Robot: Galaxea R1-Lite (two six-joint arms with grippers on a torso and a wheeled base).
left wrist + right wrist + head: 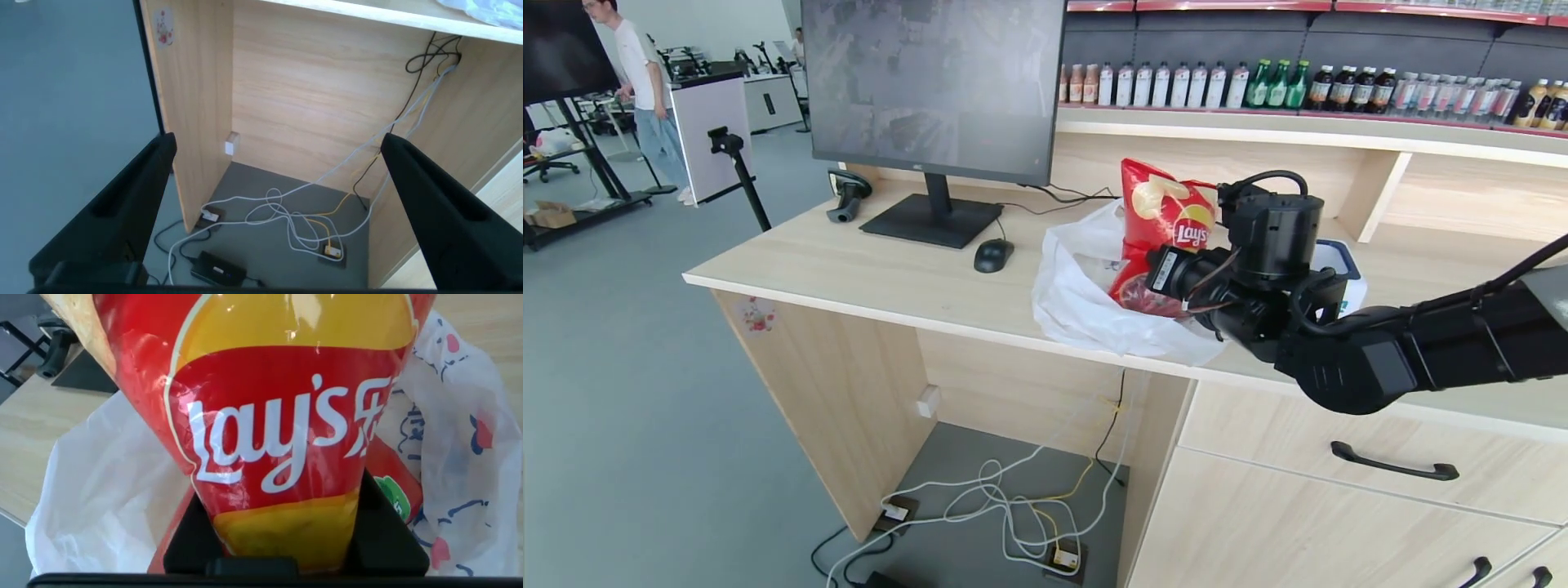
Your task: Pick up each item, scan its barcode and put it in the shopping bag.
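- On the light wooden counter (866,269), a thin white plastic shopping bag (1078,302) (90,482) is stood with its mouth open, near a black computer mouse (993,255).
- A red and yellow foil crisp bag (1164,214) (286,416) is held upright at the mouth of the shopping bag, its lower end clamped between the black fingers of the right tool (1147,286) (286,539).
- Another red package (398,494) is seen inside the shopping bag, beneath the crisp bag.
- The left tool (278,204) is held low in front of the counter, its fingers spread wide with nothing between them; loose white and black cables (286,229) are seen on the floor beyond it.
- A black handheld scanner (848,196) is rested on the counter beside the foot of a dark flat monitor (931,82), well apart from the shopping bag.
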